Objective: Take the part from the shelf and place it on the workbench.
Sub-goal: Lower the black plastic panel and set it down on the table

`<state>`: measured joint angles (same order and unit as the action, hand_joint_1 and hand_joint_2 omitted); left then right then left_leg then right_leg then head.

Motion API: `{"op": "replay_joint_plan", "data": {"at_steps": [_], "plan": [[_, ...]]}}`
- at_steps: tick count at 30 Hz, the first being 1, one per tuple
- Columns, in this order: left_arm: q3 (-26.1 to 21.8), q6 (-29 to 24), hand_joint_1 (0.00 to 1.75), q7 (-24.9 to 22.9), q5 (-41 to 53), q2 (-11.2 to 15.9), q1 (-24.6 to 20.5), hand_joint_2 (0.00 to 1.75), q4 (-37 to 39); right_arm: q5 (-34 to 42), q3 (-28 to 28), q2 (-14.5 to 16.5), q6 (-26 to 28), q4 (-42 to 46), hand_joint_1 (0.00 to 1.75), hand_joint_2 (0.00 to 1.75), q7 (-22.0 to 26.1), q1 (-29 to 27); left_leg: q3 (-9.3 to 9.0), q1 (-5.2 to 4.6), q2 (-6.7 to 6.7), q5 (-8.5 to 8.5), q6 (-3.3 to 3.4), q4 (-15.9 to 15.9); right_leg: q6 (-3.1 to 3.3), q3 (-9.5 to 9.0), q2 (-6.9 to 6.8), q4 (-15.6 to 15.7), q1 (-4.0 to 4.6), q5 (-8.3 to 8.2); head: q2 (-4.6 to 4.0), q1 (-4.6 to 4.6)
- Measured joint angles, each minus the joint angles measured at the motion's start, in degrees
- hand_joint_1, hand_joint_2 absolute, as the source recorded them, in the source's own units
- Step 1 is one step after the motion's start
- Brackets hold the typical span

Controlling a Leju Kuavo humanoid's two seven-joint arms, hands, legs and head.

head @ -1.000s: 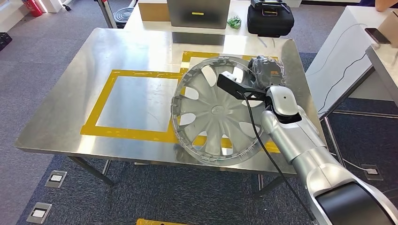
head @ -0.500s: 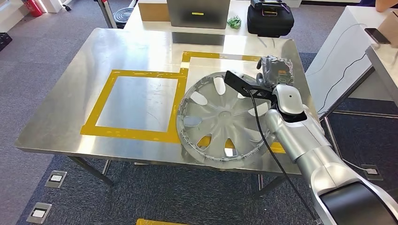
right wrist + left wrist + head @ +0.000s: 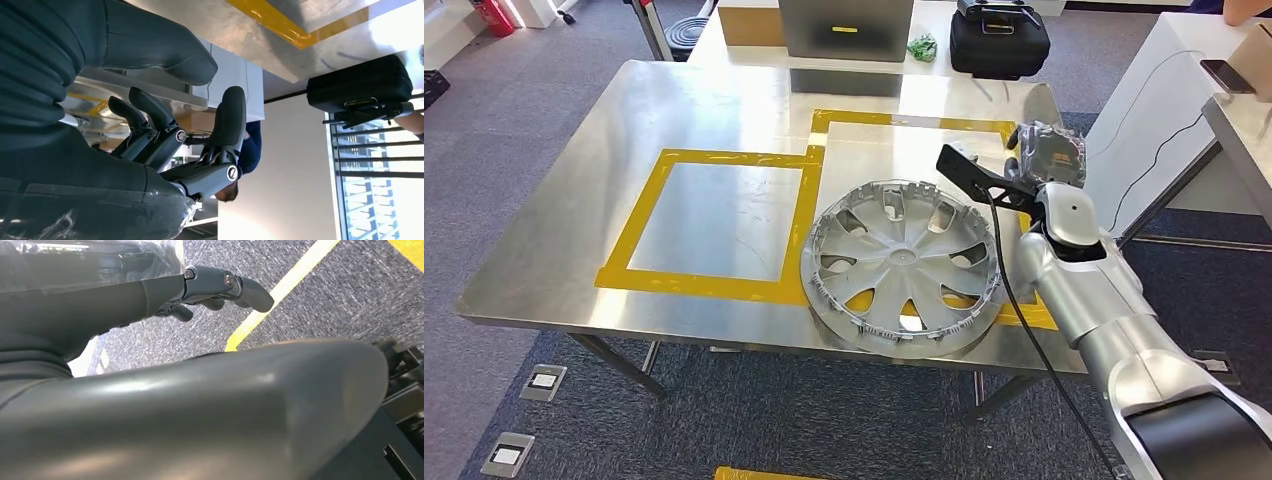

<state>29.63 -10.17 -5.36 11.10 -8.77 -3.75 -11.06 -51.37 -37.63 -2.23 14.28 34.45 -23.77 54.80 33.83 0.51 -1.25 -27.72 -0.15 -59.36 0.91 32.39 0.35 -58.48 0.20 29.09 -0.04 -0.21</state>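
The part is a silver hubcap [image 3: 902, 265]. It lies flat on the steel workbench [image 3: 724, 110], near the front right edge, across the yellow tape lines. My right hand [image 3: 1052, 150] hovers beyond the hubcap's far right side, over the bench's right edge and apart from the hubcap. In the right wrist view my right hand [image 3: 175, 135] has its fingers spread with nothing in them. My left hand [image 3: 220, 282] hangs over grey carpet with a yellow line, its fingers loosely bent and holding nothing.
A yellow tape square [image 3: 714, 220] marks the bench's left half. At the far edge stand a grey box [image 3: 848, 25] and a black bag [image 3: 999, 40]. A white table [image 3: 1164, 90] with a phone [image 3: 1229, 75] stands at the right. A person [image 3: 247, 145] stands behind.
The hubcap has tipped from standing tilted in my right hand to lying flat on the bench. My right hand let go of it and drew away to the right.
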Motion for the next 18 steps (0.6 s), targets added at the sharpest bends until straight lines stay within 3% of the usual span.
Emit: {"op": "replay_joint_plan", "data": {"at_steps": [9, 17, 18], "plan": [[-0.12, -0.68, 0.0, -0.22, -0.93, 0.28, -0.01, 1.75, 0.0, 0.06, 0.86, 1.11, 0.3, 4.24, 1.75, 1.75, 5.0, -3.85, 0.0, 0.01, 0.0, 0.01, -0.01, 0.03, 0.0, -0.02, -0.01, -0.01, 0.01, 0.0, 0.0, 0.0], [-0.25, -2.61, 0.0, 2.24, -0.56, 0.68, 0.03, 1.75, 0.0, -1.04, 0.63, 2.11, -3.78, 13.04, 1.75, 1.75, 2.87, -5.5, -0.01, 0.01, 0.0, 0.03, -0.02, 0.05, 0.0, -0.02, -0.02, -0.01, 0.01, 0.0, 0.0, 0.0], [-0.25, -3.04, 0.0, 2.66, -0.43, 0.72, 0.04, 1.75, 0.0, -1.02, 0.66, 2.08, -3.98, 13.85, 1.31, 1.31, 2.66, -5.46, -0.01, 0.01, 0.0, 0.03, -0.03, 0.05, 0.0, -0.02, -0.01, -0.01, 0.0, 0.0, 0.0, 0.01]]}}
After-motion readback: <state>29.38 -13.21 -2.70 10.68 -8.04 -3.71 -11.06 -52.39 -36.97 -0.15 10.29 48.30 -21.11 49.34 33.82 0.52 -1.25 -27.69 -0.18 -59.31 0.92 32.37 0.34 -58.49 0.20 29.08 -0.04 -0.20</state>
